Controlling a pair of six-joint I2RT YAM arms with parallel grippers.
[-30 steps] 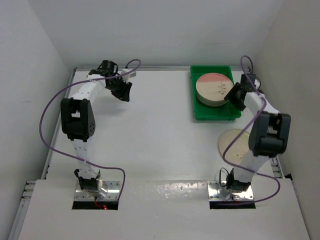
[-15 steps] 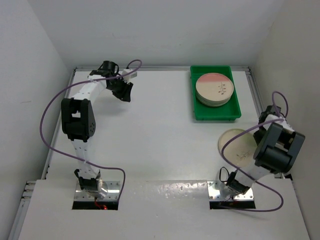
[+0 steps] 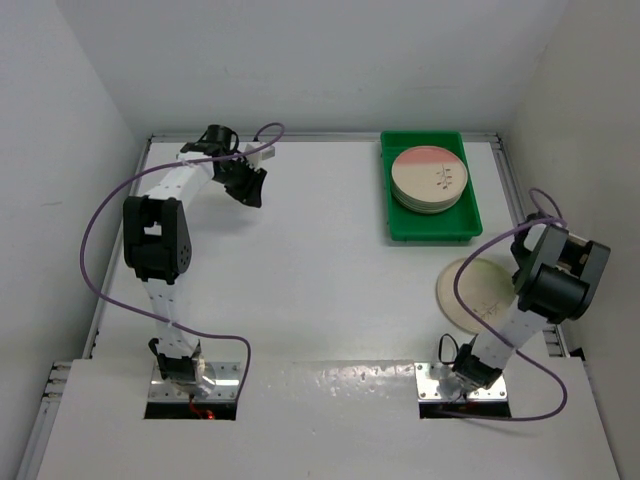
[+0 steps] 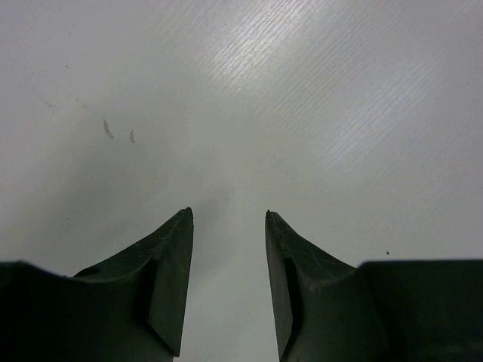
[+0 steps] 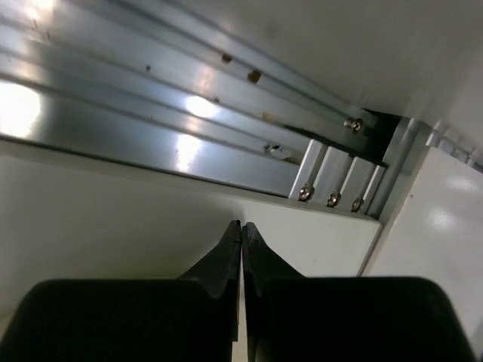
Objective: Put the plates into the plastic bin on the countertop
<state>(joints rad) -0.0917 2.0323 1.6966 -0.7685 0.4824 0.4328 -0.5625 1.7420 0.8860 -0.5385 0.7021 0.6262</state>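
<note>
A stack of cream plates (image 3: 430, 180), the top one with a pink segment and a dark sprig, lies in the green plastic bin (image 3: 386, 200) at the back right of the white countertop (image 3: 320, 260). One more plate (image 3: 470, 285) lies flat on the countertop in front of the bin, its right side hidden by my folded right arm. The right gripper (image 5: 241, 224) is shut with nothing in it and points at the table's right edge. Far from any plate, the left gripper (image 3: 247, 190) (image 4: 228, 215) hangs open and empty over bare countertop at the back left.
An aluminium rail (image 5: 151, 113) with bolts runs along the countertop's right edge, just ahead of the right fingers. White walls enclose the surface on three sides. Purple cables loop off both arms.
My right arm has pulled back from the bin to the right side of the table, folding over the lone plate's edge, and its jaws have closed. The left arm has not moved.
</note>
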